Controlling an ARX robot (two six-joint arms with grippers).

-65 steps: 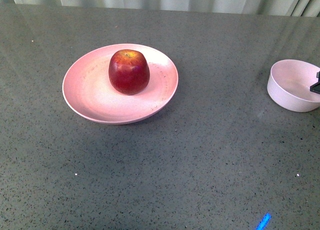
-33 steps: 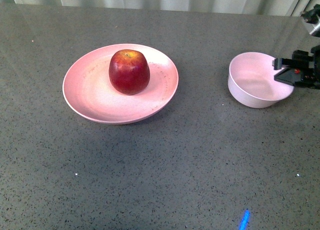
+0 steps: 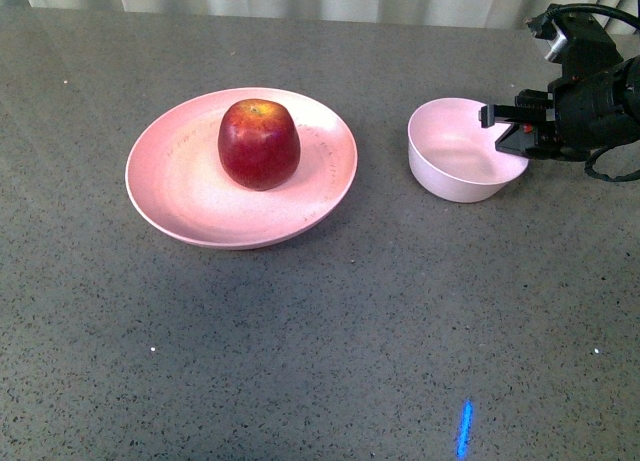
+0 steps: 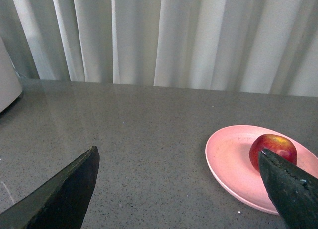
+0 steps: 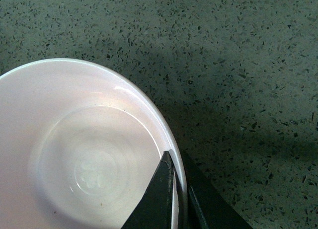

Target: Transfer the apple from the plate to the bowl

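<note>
Near side of the counter (image 3: 300, 361) is speckled grey stone. Further back on the left, the apple (image 3: 259, 143) sits on the plate (image 3: 180, 196). To the right, clear of the plate, is the bowl (image 3: 450, 156). The right pincer (image 3: 503, 131) is clamped on its right rim, one finger inside and one outside, with the arm cut off at the edge. The left pincer (image 4: 179, 150) only shows in its wrist view, spread wide.

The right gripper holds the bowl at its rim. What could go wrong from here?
1. The right gripper pinches the bowl only at one thin spot of the rim, so the bowl may slip out or tip if it is moved.
2. The bowl stands near the plate; a push further that way could knock the plate and set the apple rolling.
</note>
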